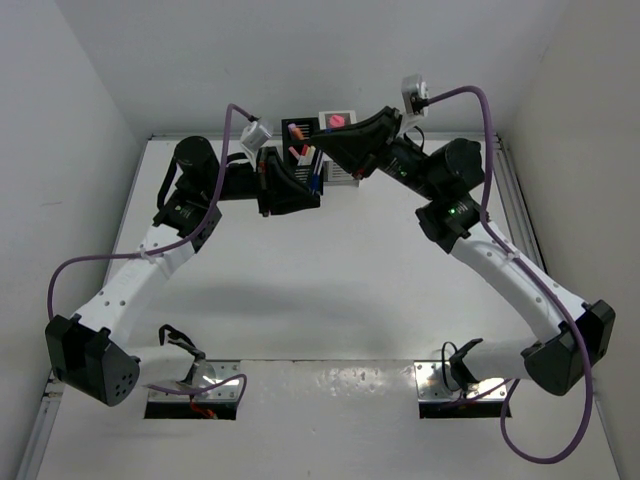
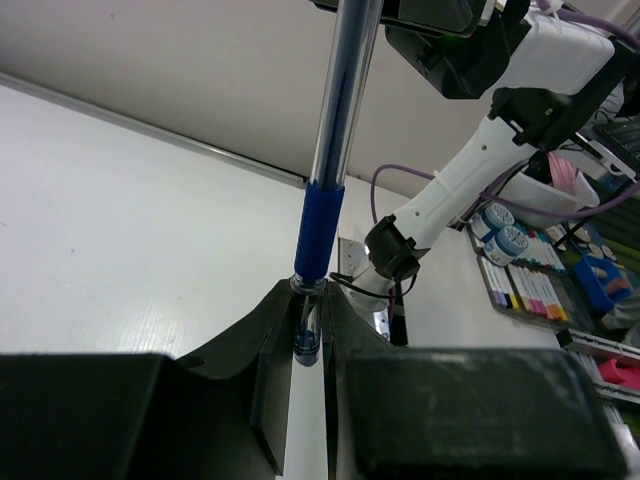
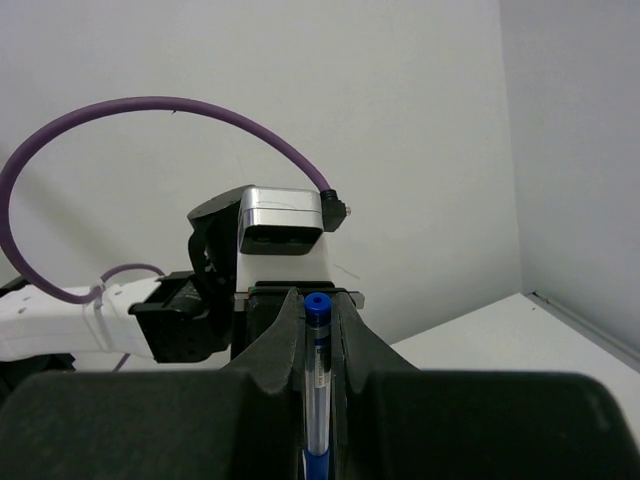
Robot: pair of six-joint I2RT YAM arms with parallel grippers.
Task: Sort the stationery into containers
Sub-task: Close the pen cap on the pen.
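A blue pen with a clear barrel stands between both grippers. My left gripper is shut on its lower end, and the shaft rises to the right gripper's fingers at the top of the left wrist view. My right gripper is shut on the same pen, whose blue end cap pokes out past the fingertips. In the top view both grippers, left and right, meet at the back of the table beside the joined containers. The black holder has red and white pens in it. The white holder has a pink piece.
White walls close in the table on the left, back and right. Purple cables loop over both arms. Beyond the table's edge, the left wrist view shows a tray of markers and the right arm's base.
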